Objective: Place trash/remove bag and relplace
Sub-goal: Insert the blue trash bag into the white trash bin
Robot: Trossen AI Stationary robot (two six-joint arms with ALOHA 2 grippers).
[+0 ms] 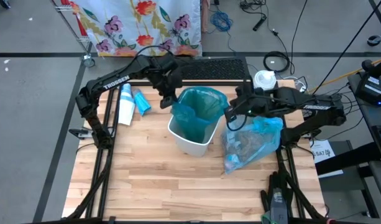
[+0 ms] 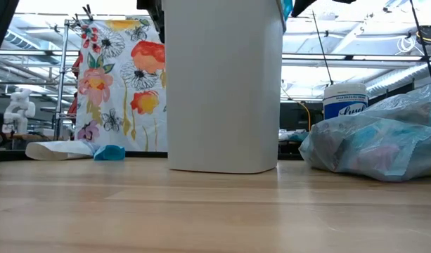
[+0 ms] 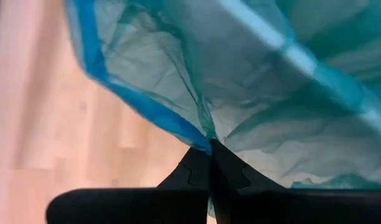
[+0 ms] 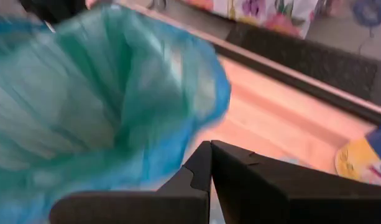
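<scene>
Left end effector (image 1: 167, 98) pinches the teal bag (image 1: 199, 106); right end effector (image 1: 230, 114) is pressed together at its edge. Both should stretch the hem evenly over the bin (image 1: 190, 138) rim.

Work surface: light wooden butcher-block table (image 1: 178, 177) and the items resting on it.

A white waste bin (image 1: 191, 134) stands upright near the table's centre, lined with a teal-green bag (image 1: 201, 106). Just beside the bin, on the right arm's side, lies a filled pale-blue bag (image 1: 252, 144) with crumpled scraps visible through the plastic. Toward the left arm's side, near the far edge, lie a white roll (image 1: 124, 103) and a small blue packet (image 1: 142, 102), close together. A white lidded tub (image 1: 263, 79) stands near the far right corner.
</scene>
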